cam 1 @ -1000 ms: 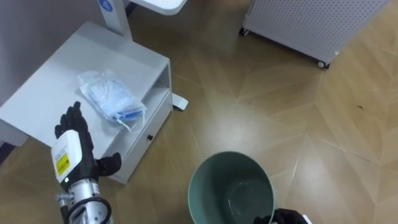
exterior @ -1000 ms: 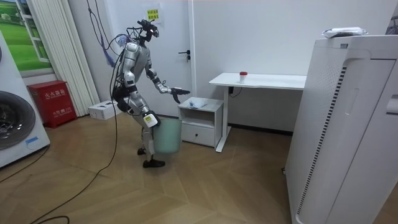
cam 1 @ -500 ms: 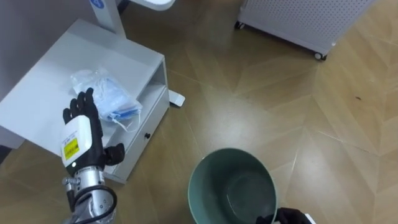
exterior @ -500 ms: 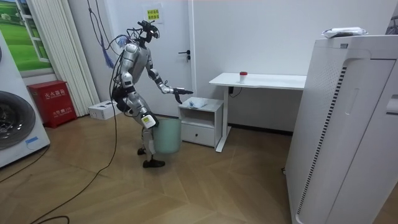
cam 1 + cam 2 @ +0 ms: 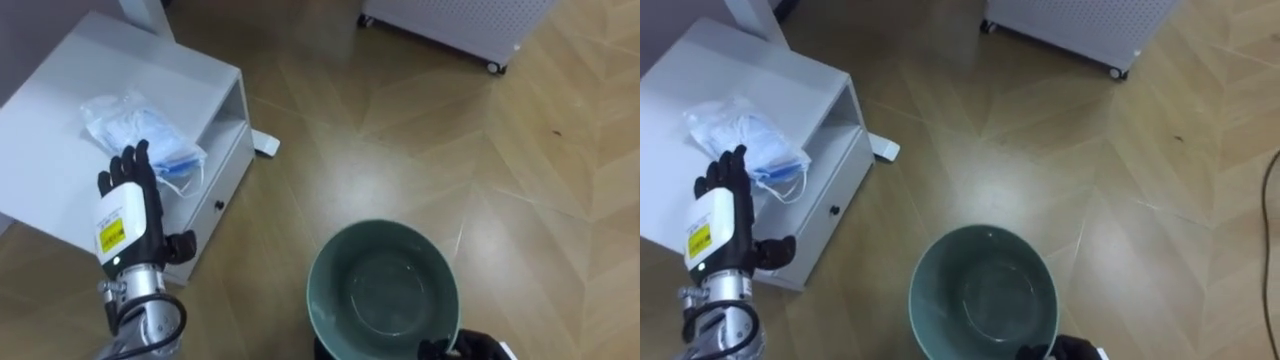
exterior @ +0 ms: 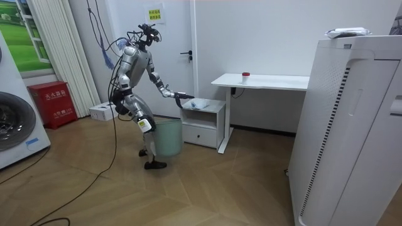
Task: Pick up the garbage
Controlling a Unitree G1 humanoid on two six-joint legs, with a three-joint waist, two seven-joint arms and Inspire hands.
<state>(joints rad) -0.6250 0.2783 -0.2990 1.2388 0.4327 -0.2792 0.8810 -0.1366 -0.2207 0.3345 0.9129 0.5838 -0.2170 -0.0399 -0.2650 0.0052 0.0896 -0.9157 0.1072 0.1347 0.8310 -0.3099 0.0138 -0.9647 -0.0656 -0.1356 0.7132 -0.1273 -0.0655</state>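
Observation:
The garbage is a clear plastic bag [image 5: 135, 128] with blue and white contents, lying on top of a low white cabinet [image 5: 60, 110] at the upper left. My left hand [image 5: 128, 212] is open, its straight fingers reaching up over the bag's near edge; I cannot tell whether they touch it. A green bin [image 5: 382, 290] stands open-mouthed at the lower middle, with nothing visible inside. My right hand [image 5: 468, 348] shows at the bottom edge, its fingers curled on the bin's rim. In the room view I stand beside the cabinet [image 6: 202, 122], leaning toward it, with the bin [image 6: 168, 137] at my side.
A white perforated unit on casters [image 5: 450, 20] stands at the top. A white desk foot [image 5: 265, 145] lies on the wood floor by the cabinet. The room view shows a white desk [image 6: 260, 80] beside the cabinet and a tall white appliance [image 6: 352, 125] on the room view's right.
My left hand has reached forward from the cabinet's front edge until its fingertips overlap the bag. The eye view has shifted as I leaned in. The bin stays in my right hand.

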